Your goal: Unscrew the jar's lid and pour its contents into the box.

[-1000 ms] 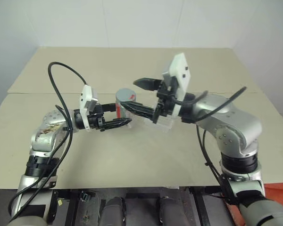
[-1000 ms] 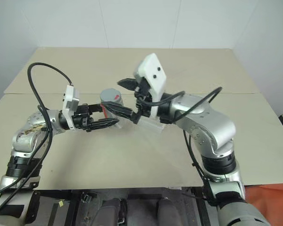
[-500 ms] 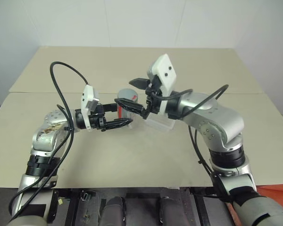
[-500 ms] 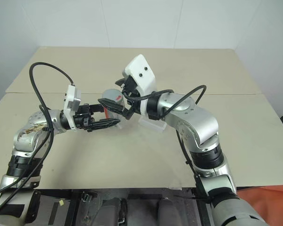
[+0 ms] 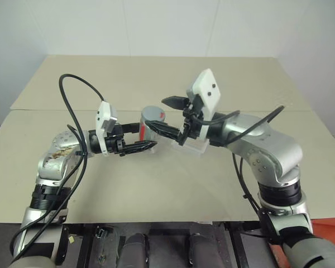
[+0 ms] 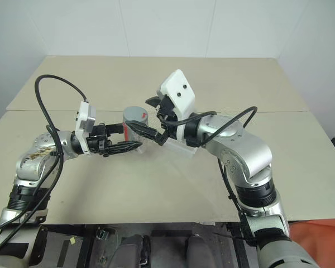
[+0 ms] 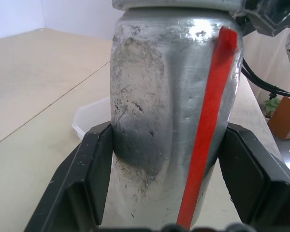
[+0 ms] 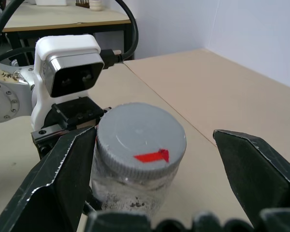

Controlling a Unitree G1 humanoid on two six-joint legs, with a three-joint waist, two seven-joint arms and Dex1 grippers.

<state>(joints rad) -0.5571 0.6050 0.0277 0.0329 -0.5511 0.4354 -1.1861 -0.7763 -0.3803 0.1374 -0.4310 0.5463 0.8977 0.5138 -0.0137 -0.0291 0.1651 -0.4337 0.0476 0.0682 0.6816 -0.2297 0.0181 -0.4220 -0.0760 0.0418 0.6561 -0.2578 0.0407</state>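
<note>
My left gripper [image 5: 146, 137] is shut on the jar [image 5: 149, 127] and holds it upright above the table. The jar is silver-grey with a red stripe [image 7: 208, 125], and the black fingers [image 7: 87, 179] clamp its lower body. The grey lid [image 8: 140, 137] with a red mark sits on top of the jar. My right gripper [image 5: 167, 116] reaches in from the right and is open, with one finger [image 8: 58, 179] on each side of the lid and gaps between them and the cap. The clear box [image 5: 193, 147] lies on the table just right of the jar, under my right wrist. The contents are visible inside the jar.
The beige table [image 5: 156, 184] has a seam running across it behind the arms. A black cable [image 5: 67, 95] loops up from my left arm. White walls close the far side. An orange object [image 7: 286, 118] stands off the table edge.
My right gripper swung left over the jar, then came back to the right and slightly lower, staying open around the lid. My left gripper and the jar have kept still.
</note>
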